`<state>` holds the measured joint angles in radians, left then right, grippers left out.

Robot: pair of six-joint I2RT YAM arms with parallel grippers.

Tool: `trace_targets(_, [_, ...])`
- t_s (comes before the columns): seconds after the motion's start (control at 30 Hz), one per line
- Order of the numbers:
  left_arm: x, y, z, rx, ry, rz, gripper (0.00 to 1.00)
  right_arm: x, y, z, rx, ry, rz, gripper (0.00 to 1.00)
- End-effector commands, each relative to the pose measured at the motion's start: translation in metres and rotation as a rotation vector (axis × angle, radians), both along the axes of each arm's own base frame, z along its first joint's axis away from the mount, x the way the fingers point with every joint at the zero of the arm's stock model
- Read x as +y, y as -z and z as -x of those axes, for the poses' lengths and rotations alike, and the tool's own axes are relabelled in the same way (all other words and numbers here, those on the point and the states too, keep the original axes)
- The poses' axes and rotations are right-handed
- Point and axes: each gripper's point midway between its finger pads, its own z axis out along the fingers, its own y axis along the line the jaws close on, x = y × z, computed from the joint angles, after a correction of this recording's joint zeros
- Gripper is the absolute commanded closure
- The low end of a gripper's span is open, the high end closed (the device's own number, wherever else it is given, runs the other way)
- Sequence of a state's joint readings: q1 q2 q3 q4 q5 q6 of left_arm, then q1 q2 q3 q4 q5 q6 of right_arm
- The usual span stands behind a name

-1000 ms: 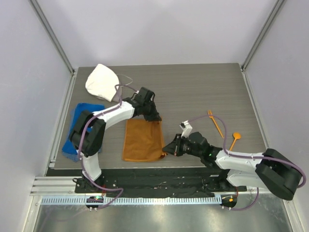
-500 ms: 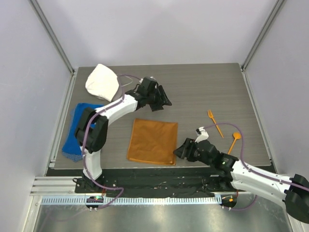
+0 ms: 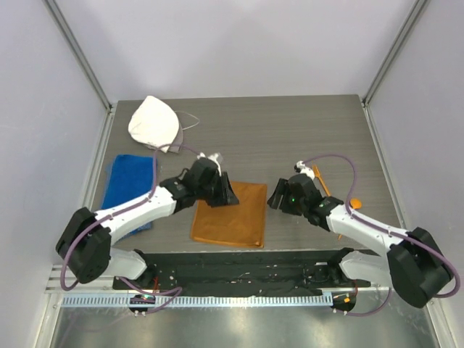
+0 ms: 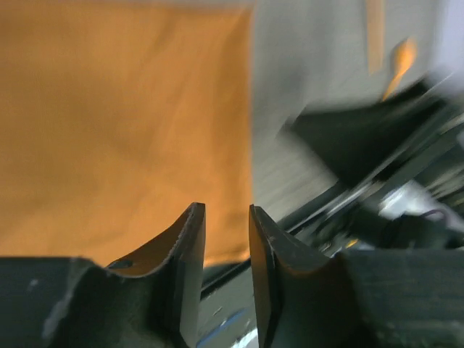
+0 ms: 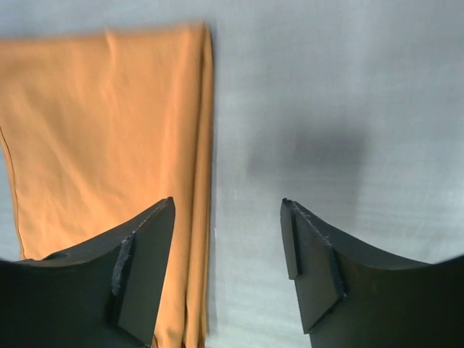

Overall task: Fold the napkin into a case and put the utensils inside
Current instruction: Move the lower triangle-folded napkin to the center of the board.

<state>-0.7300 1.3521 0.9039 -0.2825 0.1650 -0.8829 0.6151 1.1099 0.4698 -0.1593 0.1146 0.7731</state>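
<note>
Left gripper (image 3: 223, 194): fingers a little apart with a narrow gap, nothing between them.
Left gripper position: over the far left part of the napkin (image 3: 235, 217). Its wrist view is blurred and shows orange cloth filling the space ahead of the fingertips. Cannot tell whether it touches the cloth.
Right gripper (image 5: 228, 203): fingers wide apart, nothing between them.
Right gripper position: at the napkin's right edge. In its wrist view the left finger overlaps that edge and the right finger is over bare table (image 3: 290, 123). Cannot tell whether it touches the cloth.
Napkin: lies flat on the table between the two grippers as a broad rectangle, not a narrow strip. Layered edges show along the side nearest the right gripper, and the surface has light creases.
Fork (image 3: 320, 177): on the table behind the right gripper, on the side away from the napkin. The right arm partly covers it, and it is apart from the cloth.
Spoon (image 3: 355, 204): on the table further out along the right arm. Only the round bowl shows clearly. It is well apart from the napkin and from both grippers.
Utensils versus napkin: both lie outside the cloth.
White cloth (image 3: 154, 123): far corner, beyond the left gripper on its outer side, well apart.
Blue towel (image 3: 125, 187): flat on the table on the left gripper's outer side, beside the left arm, not touching the napkin.
</note>
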Motion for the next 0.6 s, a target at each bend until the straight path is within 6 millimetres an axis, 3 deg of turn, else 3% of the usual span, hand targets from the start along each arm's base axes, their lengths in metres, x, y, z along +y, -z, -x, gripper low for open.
trace_targets(0.0, [-0.019,0.030,0.027,0.057,0.029,0.021,0.73,0.017,-0.026,-0.032,-0.080,-0.137,-0.036,0.35])
trace_targets(0.17, [-0.040,0.047,0.035,0.087,0.065,0.011,0.80,0.036,-0.018,-0.053,-0.076,-0.194,-0.070,0.46])
trace_targets(0.37, [-0.066,0.067,0.051,0.143,0.117,0.016,0.85,0.038,0.002,-0.065,-0.047,-0.181,-0.044,0.53])
trace_targets(0.57, [-0.079,0.080,0.064,0.185,0.121,0.010,0.86,0.036,0.011,-0.084,-0.052,-0.181,-0.011,0.73])
